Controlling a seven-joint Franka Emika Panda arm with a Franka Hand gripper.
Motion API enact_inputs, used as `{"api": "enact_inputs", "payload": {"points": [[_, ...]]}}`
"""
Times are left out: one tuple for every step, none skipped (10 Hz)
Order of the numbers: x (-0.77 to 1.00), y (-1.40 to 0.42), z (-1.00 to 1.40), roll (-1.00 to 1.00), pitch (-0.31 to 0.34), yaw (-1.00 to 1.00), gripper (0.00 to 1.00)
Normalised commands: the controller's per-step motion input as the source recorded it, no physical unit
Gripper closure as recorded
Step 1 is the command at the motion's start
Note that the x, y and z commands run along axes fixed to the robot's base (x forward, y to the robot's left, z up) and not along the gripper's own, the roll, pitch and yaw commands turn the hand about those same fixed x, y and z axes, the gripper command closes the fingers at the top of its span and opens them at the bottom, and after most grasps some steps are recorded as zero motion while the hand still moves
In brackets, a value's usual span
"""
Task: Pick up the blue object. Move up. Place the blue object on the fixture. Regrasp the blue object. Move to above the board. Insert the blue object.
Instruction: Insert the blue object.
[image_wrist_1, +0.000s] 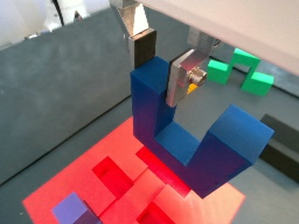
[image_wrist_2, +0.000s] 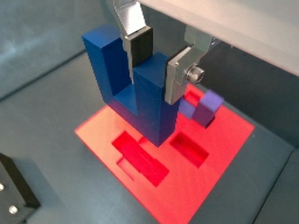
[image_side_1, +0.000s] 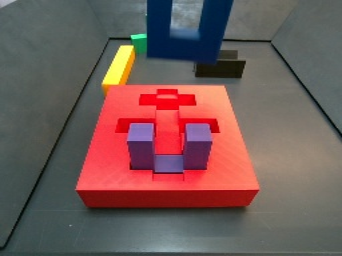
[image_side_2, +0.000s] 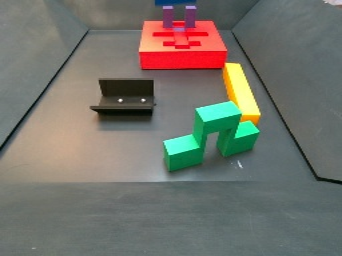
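The blue object (image_wrist_1: 193, 144) is a dark blue U-shaped block that hangs with its prongs pointing up. My gripper (image_wrist_1: 162, 70) is shut on one prong, dark pad on one face and silver plate on the other. This also shows in a wrist view as gripper (image_wrist_2: 160, 66) and blue object (image_wrist_2: 111, 70). Under the block lies the red board (image_wrist_2: 228, 144) with its recesses. In a side view the blue object (image_side_1: 185, 45) hangs past the far end of the board (image_side_1: 160, 185), and the gripper is cut off there. The fixture (image_side_2: 124, 97) stands apart on the floor.
A purple U-shaped block (image_side_1: 167, 148) sits in the board, seen also as purple block (image_wrist_2: 207, 107). A yellow bar (image_side_2: 241, 90) lies beside the board. A green block (image_side_2: 210, 135) stands near it. Dark walls enclose the floor.
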Motion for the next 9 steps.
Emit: {"api": "enact_inputs", "payload": {"points": [[-0.15,0.18,-0.63,0.00,-0.066,0.05,1.00],[-0.11,0.22,-0.66,0.00,-0.066,0.07,1.00],[-0.11,0.19,-0.66,0.00,-0.074,0.08,1.00],[-0.01,0.13,-0.47,-0.01,-0.051,0.10,1.00],[0.00,0.00,-0.07,0.00,-0.007,0.03,1.00],[0.00,0.00,-0.02,0.00,0.000,0.00,1.00],[0.00,0.04,-0.37,0.00,-0.026,0.02,1.00],[0.00,0.07,-0.41,0.03,-0.044,0.03,1.00],[0.00,0.08,-0.38,0.03,-0.037,0.04,1.00]]}}
